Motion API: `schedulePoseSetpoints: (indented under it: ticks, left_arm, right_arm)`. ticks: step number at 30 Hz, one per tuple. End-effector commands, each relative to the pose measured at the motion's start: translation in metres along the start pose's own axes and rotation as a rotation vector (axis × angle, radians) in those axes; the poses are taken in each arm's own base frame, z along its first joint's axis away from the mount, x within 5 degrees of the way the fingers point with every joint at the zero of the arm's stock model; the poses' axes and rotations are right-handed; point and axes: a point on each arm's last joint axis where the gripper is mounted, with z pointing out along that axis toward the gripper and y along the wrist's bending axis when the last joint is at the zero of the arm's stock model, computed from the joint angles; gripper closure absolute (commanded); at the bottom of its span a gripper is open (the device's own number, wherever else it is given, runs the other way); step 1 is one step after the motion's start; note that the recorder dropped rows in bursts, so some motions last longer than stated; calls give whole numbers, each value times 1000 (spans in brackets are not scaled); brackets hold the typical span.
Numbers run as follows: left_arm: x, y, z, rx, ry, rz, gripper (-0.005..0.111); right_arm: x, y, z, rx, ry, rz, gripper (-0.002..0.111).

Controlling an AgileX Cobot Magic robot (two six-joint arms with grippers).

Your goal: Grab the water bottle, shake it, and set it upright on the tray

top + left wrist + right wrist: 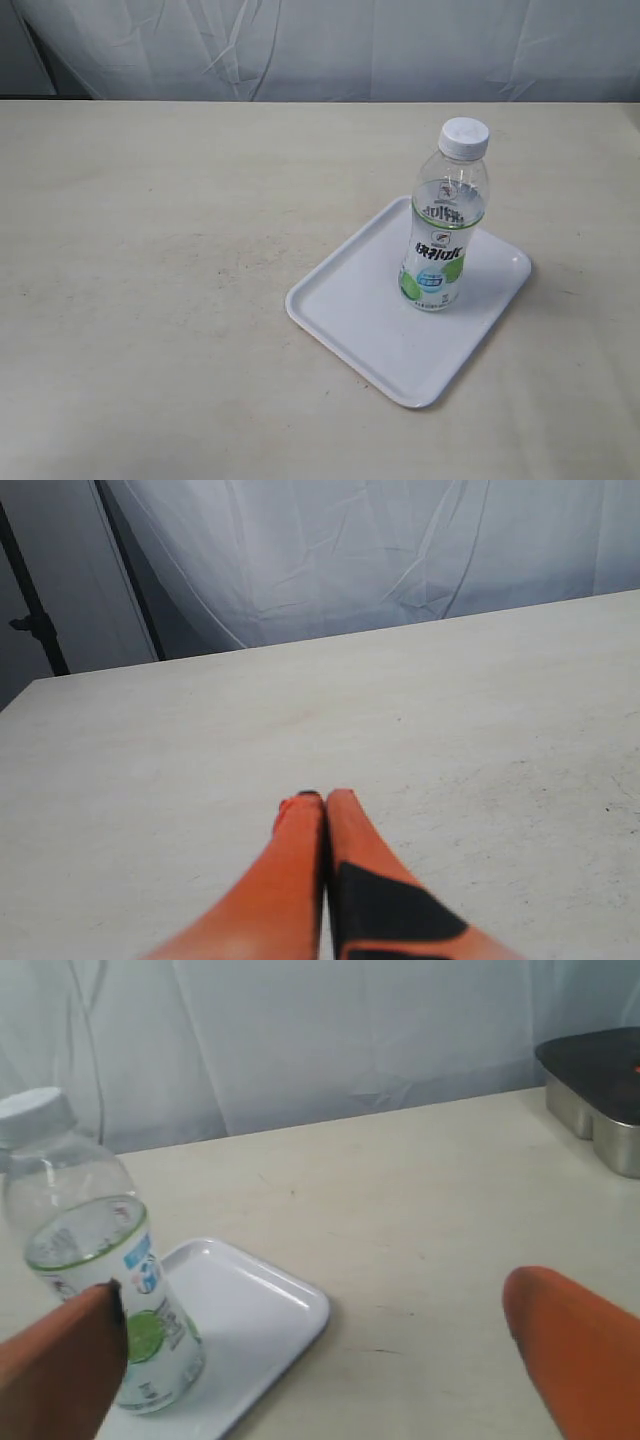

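Observation:
The water bottle (444, 222), clear with a white cap and a lime-printed label, stands upright on the white tray (350, 310) right of the table's middle. Neither arm shows in the exterior view. In the right wrist view the bottle (100, 1280) stands on the tray (260, 1305), partly behind one orange finger. My right gripper (315, 1305) is open, its orange fingers (570, 1345) wide apart, holding nothing and drawn back from the bottle. My left gripper (325, 798) is shut with nothing in it, its orange fingertips pressed together over bare table, with bottle and tray out of its view.
The beige table (150, 250) stretches wide around the tray. A white cloth backdrop (320, 45) hangs behind the far edge. A metal container with a dark top (600, 1090) sits on the table in the right wrist view.

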Motion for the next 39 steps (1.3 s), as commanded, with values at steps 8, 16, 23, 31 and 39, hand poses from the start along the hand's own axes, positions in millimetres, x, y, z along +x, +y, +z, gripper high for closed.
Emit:
schedulePoseSetpoints:
  ticks: [8, 16, 23, 31, 39]
  left_arm:
    - [0, 0, 0, 2, -11, -11, 106]
    - [0, 0, 0, 2, -11, -11, 106]
    - [0, 0, 0, 2, -11, -11, 106]
    - [0, 0, 0, 2, -11, -11, 106]
    - [0, 0, 0, 2, -11, -11, 106]
  right_arm:
    - [23, -10, 11, 86, -15, -104, 4]
    - [24, -10, 11, 86, -9, -104, 4]
    - [24, -10, 11, 86, -9, -104, 4]
    - [24, -10, 11, 82, -10, -89, 4]
    - [24, -10, 11, 82, -10, -89, 4]
